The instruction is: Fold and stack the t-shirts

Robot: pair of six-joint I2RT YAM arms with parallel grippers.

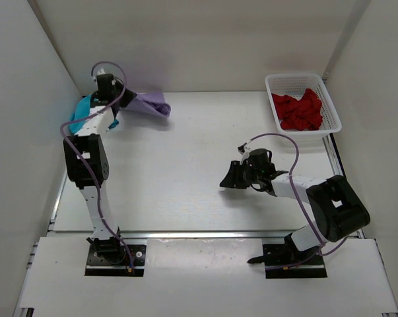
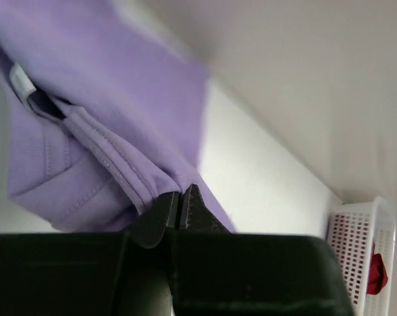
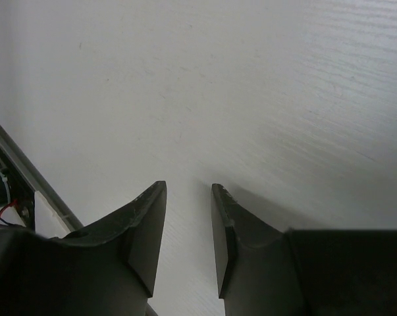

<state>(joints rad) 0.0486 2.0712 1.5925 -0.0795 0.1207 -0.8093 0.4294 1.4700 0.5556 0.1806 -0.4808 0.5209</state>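
The lavender t-shirt (image 1: 151, 104) is held up over the back left of the table, and its hem (image 2: 112, 158) runs right up to the tips of my left gripper (image 2: 180, 192). That gripper (image 1: 124, 104) is shut, pinching a fold of the lavender cloth. Behind the left arm, against the left wall, the teal t-shirt (image 1: 80, 116) is partly hidden. The red t-shirt (image 1: 298, 111) lies crumpled in the white basket (image 1: 301, 75). Over bare table near the middle, my right gripper (image 1: 228, 179) is open with nothing between its fingers (image 3: 188, 187).
The white mesh basket (image 2: 356, 263) stands at the back right corner, with red cloth (image 2: 376, 275) showing through its wall. White walls close in the left, back and right sides. A metal rail (image 3: 33, 178) runs along the table's near edge.
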